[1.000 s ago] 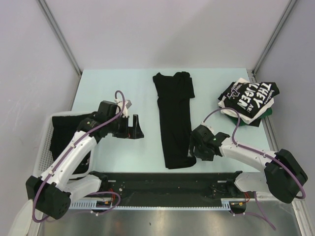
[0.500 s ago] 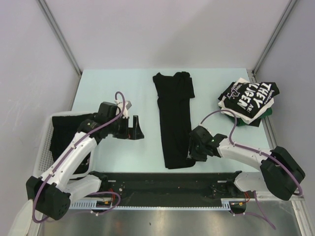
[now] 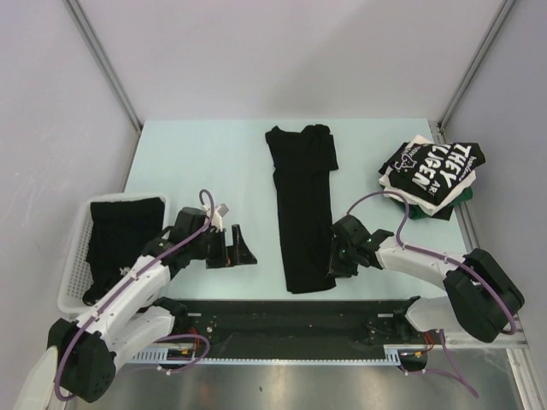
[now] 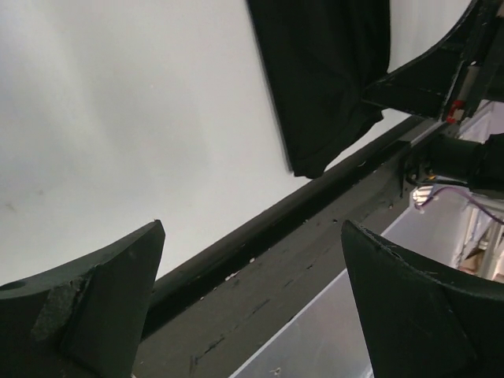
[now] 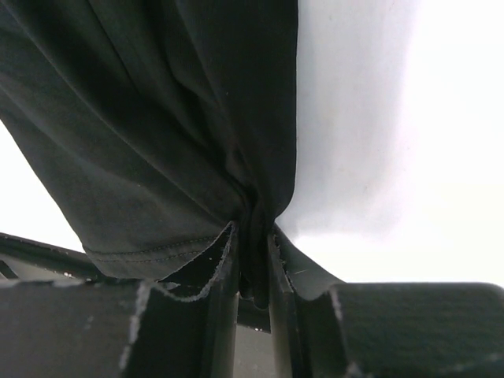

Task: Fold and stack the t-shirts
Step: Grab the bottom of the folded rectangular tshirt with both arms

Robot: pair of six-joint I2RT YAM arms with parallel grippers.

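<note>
A black t-shirt (image 3: 303,205), folded into a long strip, lies in the middle of the table. My right gripper (image 3: 335,260) sits at its near right corner. In the right wrist view the gripper (image 5: 253,260) is shut on a bunched fold of the shirt's (image 5: 157,134) hem. A stack of folded t-shirts (image 3: 432,171), with white block lettering on top, rests at the back right. My left gripper (image 3: 242,248) hangs open and empty left of the strip. In the left wrist view its gripper (image 4: 252,228) faces the strip's near end (image 4: 331,87).
A white mesh basket (image 3: 73,273) at the left holds another black shirt (image 3: 115,243). A black rail (image 3: 291,312) runs along the table's near edge, also visible as the rail (image 4: 315,236) in the left wrist view. Something green (image 3: 461,198) peeks from under the stack.
My right gripper has closed on the strip's near right corner. The left arm has drawn back toward the near edge, its gripper still open.
</note>
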